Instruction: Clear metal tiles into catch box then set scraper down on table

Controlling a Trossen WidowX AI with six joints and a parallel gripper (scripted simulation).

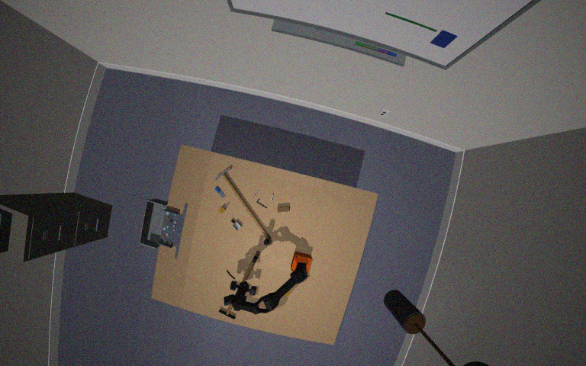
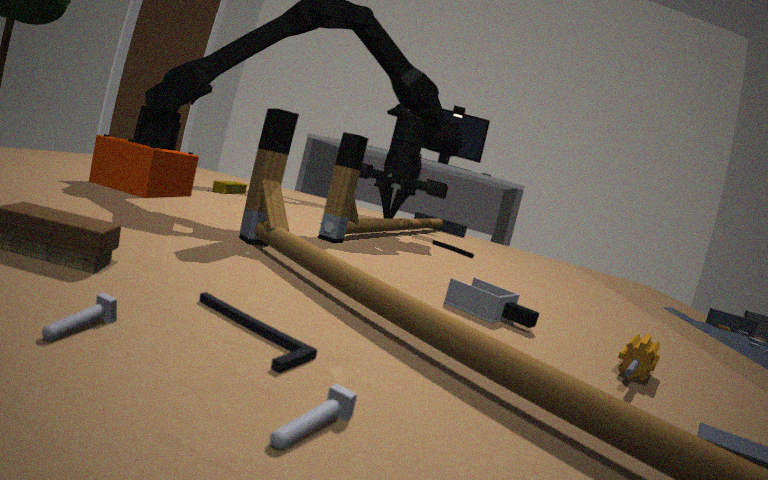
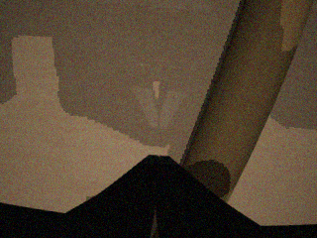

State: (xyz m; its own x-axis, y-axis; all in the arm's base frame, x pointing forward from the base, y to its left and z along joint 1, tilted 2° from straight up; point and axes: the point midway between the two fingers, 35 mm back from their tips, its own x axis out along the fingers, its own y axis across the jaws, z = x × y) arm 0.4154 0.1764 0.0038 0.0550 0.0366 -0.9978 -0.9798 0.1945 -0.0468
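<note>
Far end of the long wooden pole (image 2: 453,331) cut off in the exterior view, plate pieces (image 1: 169,224) too small to identify

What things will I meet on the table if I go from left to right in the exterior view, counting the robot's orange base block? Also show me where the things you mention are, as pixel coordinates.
Brown wooden block (image 1: 284,207) (image 2: 59,234) → orange base block (image 1: 301,261) (image 2: 144,166) → yellow block (image 2: 229,187) → grey open-topped part with black end (image 1: 236,223) (image 2: 481,301) → yellow gear (image 1: 223,208) (image 2: 638,359).

A black hex key (image 1: 262,203) (image 2: 254,324) lies between two grey bolts near a brown block (image 1: 284,207) (image 2: 59,234).
</note>
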